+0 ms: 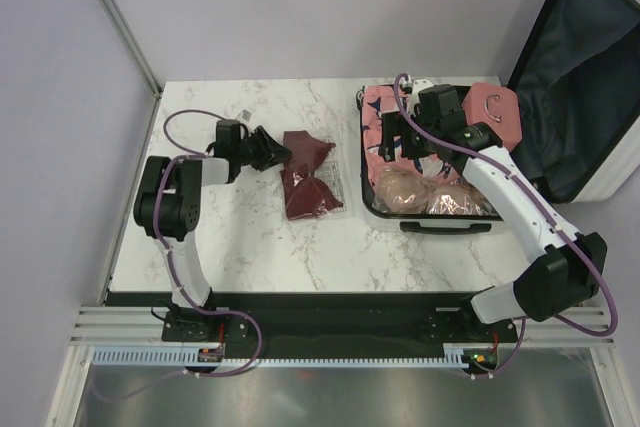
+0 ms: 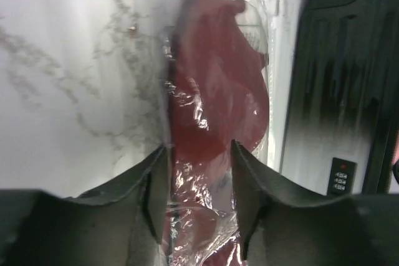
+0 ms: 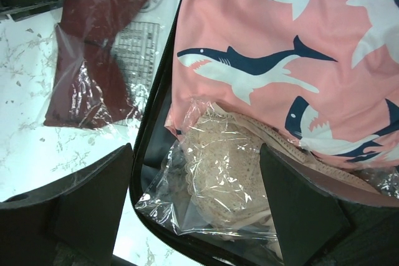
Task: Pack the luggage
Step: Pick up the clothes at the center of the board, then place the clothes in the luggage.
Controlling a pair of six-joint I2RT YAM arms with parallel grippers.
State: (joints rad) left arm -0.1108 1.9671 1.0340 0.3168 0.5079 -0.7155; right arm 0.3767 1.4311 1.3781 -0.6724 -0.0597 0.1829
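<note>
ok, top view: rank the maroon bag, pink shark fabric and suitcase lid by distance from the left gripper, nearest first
From the left gripper:
1. maroon bag: at its fingertips, left of the suitcase.
2. pink shark fabric: inside the suitcase base, further right.
3. suitcase lid: standing open, far right.

Glossy, crinkled clear plastic bag (image 1: 315,179) wraps matt dark red cloth (image 1: 303,197) on a smooth marble-patterned table (image 1: 250,247).

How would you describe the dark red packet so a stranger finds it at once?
Find the white marble table, left of the open luggage. The packet lies there by the left gripper: a clear bag of dark red cloth, unlike the packed beige lace and pink cloth.
</note>
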